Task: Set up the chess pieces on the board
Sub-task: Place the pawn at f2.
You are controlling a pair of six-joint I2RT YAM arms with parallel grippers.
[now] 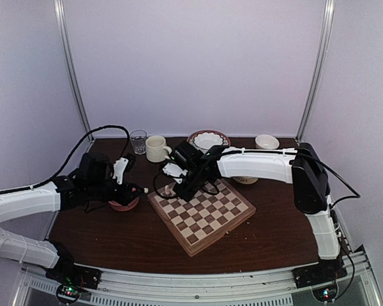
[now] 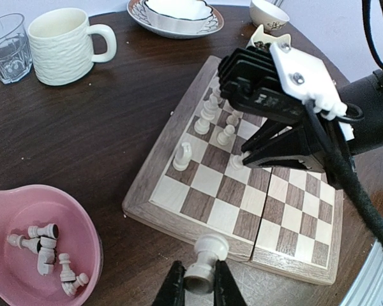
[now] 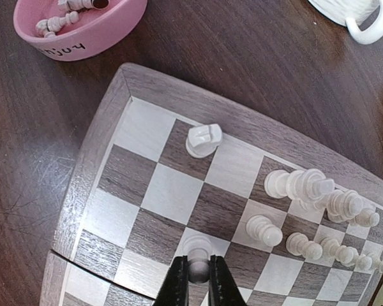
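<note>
From where I stand, the left hand is pinched narrow on a single cream piece. The piece's head sits between the two fingers and its base points forward toward the board. The top view shows this hand hanging just past the pink bowl, short of the board's near-left rim, so the piece is off the worktop and not over any square. Several more chess pieces lie tumbled on their sides in that bowl.

The right arm reaches across from the far side, with its right hand down over the board's left portion. Its fingers are closed close on either side of a small pawn, which stands upright on a light square directly under the hand. A knight stands alone two squares beyond it, toward the board's edge. To the side a bunched line of pieces runs along the squares near the rim, some nearly touching one another.

Behind the board, a white mug and a clear glass stand side by side on the dark worktop, well apart from both hands.
</note>
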